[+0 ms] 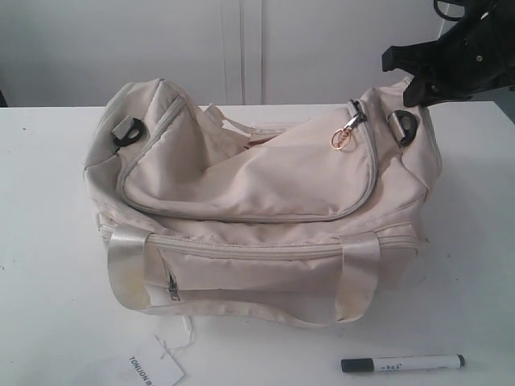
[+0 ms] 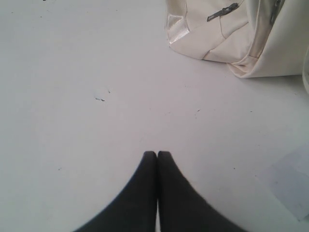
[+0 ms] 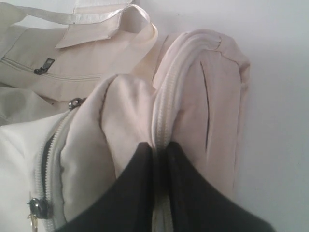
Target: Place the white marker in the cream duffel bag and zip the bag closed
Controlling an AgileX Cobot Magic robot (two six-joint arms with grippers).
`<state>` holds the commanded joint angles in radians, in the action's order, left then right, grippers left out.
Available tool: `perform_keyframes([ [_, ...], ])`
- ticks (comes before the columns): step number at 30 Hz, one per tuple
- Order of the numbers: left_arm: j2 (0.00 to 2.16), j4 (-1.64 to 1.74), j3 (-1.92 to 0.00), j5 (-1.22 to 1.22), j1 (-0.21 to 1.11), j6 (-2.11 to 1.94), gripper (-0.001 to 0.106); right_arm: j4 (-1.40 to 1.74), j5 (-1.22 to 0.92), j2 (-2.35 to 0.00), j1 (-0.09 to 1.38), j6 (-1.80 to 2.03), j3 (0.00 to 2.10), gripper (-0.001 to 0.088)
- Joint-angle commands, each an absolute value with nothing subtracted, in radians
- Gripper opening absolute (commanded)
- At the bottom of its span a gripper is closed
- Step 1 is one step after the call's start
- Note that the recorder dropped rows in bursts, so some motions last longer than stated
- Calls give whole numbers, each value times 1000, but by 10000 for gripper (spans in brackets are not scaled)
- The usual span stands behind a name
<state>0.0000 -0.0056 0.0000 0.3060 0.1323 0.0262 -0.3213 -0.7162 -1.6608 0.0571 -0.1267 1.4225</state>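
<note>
- Exterior view, lower right: marker [image 1: 402,363] lies flat on the table [image 1: 48,241], long axis left-right, cap leftward, clear of the bag [image 1: 265,201].
- Lower left: hang tag [image 1: 153,371], well apart.
- Left wrist view: left gripper [image 2: 157,153] pressed closed, empty, over the table.
- Farthest, upper right: right gripper [image 3: 157,147] pinches the bag's end seam. It is on the marker's side, but busy.

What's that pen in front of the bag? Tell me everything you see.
The white marker: a slim white barrel, plastic-looking, with a black cap at one end, a small black tip at the other and tiny dark print midway. It lies flat and capped on the white table, in front of the cream duffel bag, clear of it. Only the table touches it.
</note>
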Motion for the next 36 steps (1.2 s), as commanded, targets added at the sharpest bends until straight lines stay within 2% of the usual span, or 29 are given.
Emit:
perform_keyframes([
  [36, 0, -6, 0, 306, 132, 26, 0, -321, -696, -1661, 57, -127, 1423, 0],
])
